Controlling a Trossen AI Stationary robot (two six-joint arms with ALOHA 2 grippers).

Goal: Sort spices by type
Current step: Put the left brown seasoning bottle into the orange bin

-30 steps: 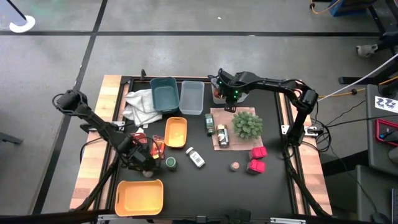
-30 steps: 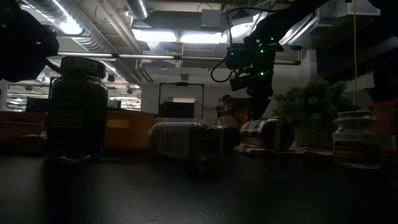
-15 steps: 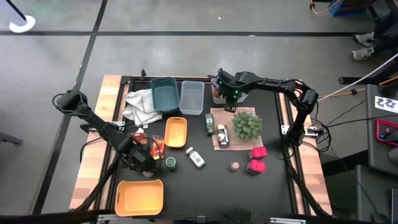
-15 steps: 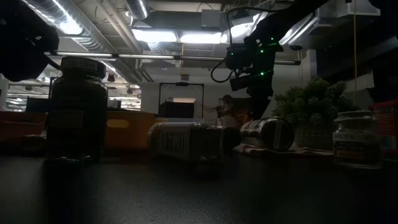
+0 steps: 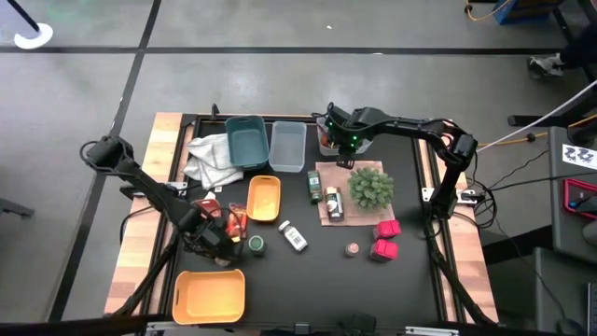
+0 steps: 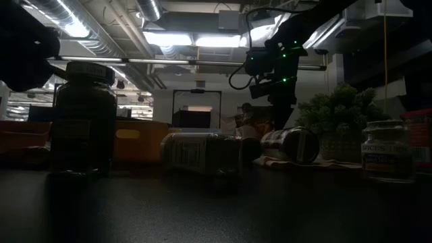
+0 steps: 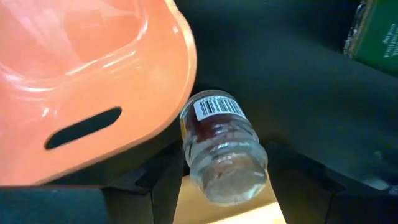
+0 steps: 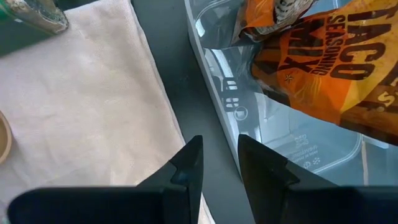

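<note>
Left gripper (image 7: 219,186) of the dark left arm, low over the near-left part of the black tabletop (image 5: 410,187), has its part-open fingers around a small clear glass spice jar (image 7: 221,144) with a barcode label and dark reddish contents; the two fingers are not yet closed on the jar's sides and its lid end faces the wrist camera. The jar's long axis runs along the gripper's line of sight, lid end near. The rounded orange plastic bin (image 7: 81,81) with a slot handle lies just beside the jar, its rim nearly touching the glass; in the high view this gripper sits between that large orange bin (image 5: 209,295) at the near edge and the small orange tray (image 5: 264,198). The coming move turns on this: the bin rim lies immediately to one side of the jar, so a short sideways carry over the rim would place it.

Right gripper (image 8: 217,163), well apart from the orange bin at the far side of the table, hovers with fingers narrowly parted and nothing between them, over the edge of a clear plastic tub (image 8: 292,140) holding red-orange taco seasoning packets (image 8: 323,68); a beige cloth mat (image 8: 81,106) lies beside the tub. The left arm is plainly the nearer to the orange bin.

Against the earlier frames, the left gripper has shifted slightly toward the large orange bin; the right arm and the loose jars, magenta boxes (image 5: 384,239) and white labelled bottle (image 5: 295,236) are unchanged
</note>
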